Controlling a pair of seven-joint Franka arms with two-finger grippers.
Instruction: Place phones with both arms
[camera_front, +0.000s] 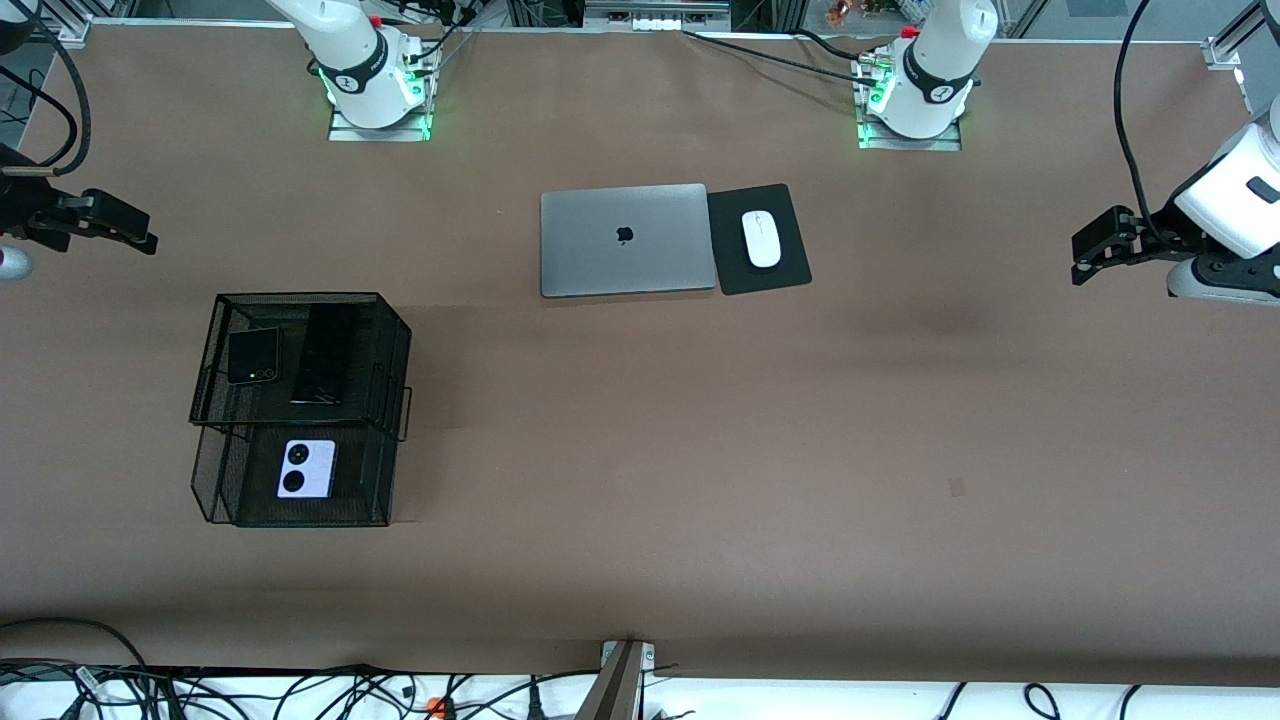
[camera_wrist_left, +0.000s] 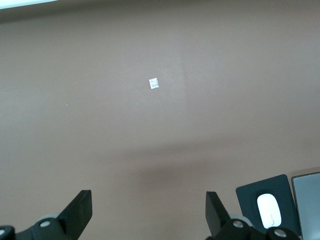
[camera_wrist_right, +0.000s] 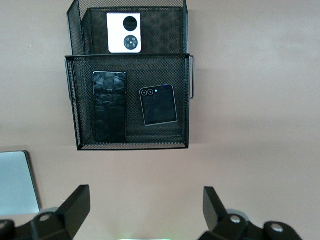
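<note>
A black mesh two-tier rack (camera_front: 215, 330) stands toward the right arm's end of the table. On its upper shelf lie a small black flip phone (camera_front: 252, 356) and, beside it, a long black slab phone (camera_front: 325, 355). A lilac-white flip phone (camera_front: 306, 468) with two black circles lies on the lower shelf, nearer the front camera. The right wrist view shows the rack (camera_wrist_right: 71, 100), the slab phone (camera_wrist_right: 110, 106), the black flip phone (camera_wrist_right: 158, 105) and the lilac-white phone (camera_wrist_right: 124, 32). My right gripper (camera_front: 140, 232) (camera_wrist_right: 145, 192) hangs open and empty over that end. My left gripper (camera_front: 1082, 262) (camera_wrist_left: 148, 200) is open and empty over bare table at the left arm's end.
A closed grey laptop (camera_front: 625, 240) lies mid-table, with a white mouse (camera_front: 762, 238) on a black pad (camera_front: 790, 270) beside it. The left wrist view catches the mouse (camera_wrist_left: 269, 210) and a small white tag (camera_wrist_left: 154, 83) on the table. Cables run along the front edge.
</note>
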